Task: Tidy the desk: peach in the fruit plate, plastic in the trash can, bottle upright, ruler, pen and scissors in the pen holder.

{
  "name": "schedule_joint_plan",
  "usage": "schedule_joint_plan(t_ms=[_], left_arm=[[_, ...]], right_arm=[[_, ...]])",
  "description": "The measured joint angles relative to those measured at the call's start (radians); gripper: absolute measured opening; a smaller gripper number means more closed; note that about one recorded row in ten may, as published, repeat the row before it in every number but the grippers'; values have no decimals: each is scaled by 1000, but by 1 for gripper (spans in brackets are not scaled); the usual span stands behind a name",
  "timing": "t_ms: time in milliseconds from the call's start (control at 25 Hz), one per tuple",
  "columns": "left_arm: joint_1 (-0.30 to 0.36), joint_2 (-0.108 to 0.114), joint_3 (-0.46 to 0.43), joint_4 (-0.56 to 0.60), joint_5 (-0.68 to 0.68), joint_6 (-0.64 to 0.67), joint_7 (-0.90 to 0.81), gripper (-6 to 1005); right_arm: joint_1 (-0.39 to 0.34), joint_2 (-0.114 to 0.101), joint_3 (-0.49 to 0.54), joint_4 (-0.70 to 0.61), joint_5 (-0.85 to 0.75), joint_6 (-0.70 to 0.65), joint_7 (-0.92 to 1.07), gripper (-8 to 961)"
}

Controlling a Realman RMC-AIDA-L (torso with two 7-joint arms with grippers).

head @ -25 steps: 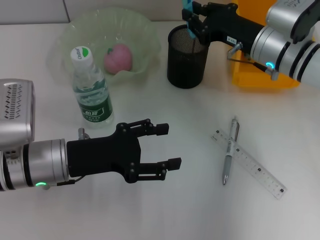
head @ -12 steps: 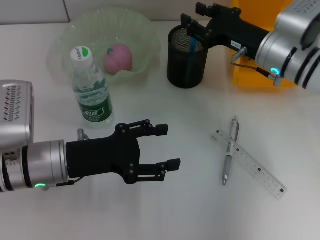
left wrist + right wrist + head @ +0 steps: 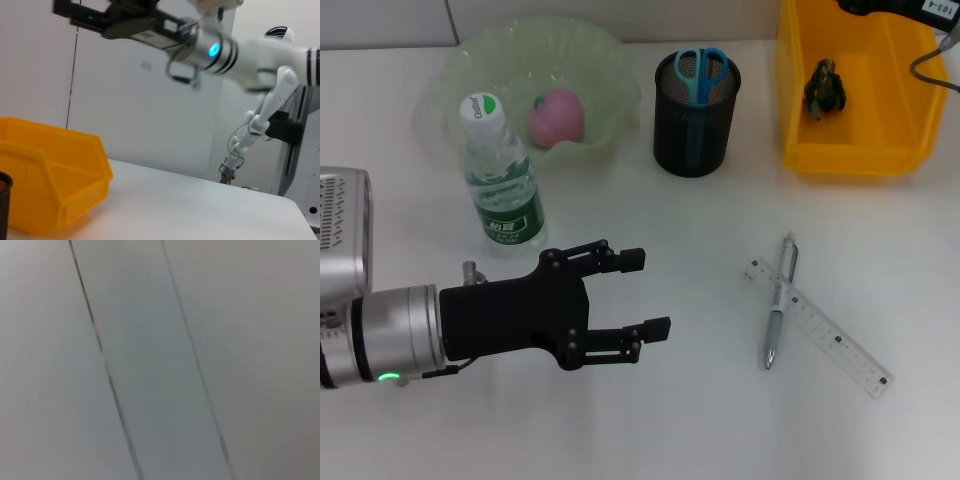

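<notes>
My left gripper [image 3: 638, 294] hovers spread and empty above the desk [image 3: 700, 420]; my right arm is lifted to the far right corner, its fingers out of sight, so I cannot tell their state. The pen [image 3: 779, 300] lies crossed over the ruler [image 3: 817, 327], off to my left gripper's right, the pen's long axis running near-to-far, the ruler's diagonal. The bottle [image 3: 501, 180] label's writing is too small to read.

My white desk [image 3: 720, 420] carries the fruit plate [image 3: 460, 70] at its far left edge, the bottle [image 3: 505, 190] upright just before it, the pen holder [image 3: 692, 130] mid-far, and the trash can [image 3: 855, 150] far right. The pen [image 3: 778, 315] lies crossed with the ruler [image 3: 840, 345], seemingly on top.
</notes>
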Motion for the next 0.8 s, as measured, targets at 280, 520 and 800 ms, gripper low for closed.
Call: schedule_joint_plan(t_ms=[280,520,800], left_arm=[[1,0,0,0,3,1,-8,813],[2,2,0,5,4,3,-11,813],[3,2,0,11,5,4,-11,813]], right_arm=[[81,-5,37,-451,-733,-331,706,743],[273,-9,22,-388,-1101,-577,866,741],[346,-1,-140,-180,-1202,-475,880,740]])
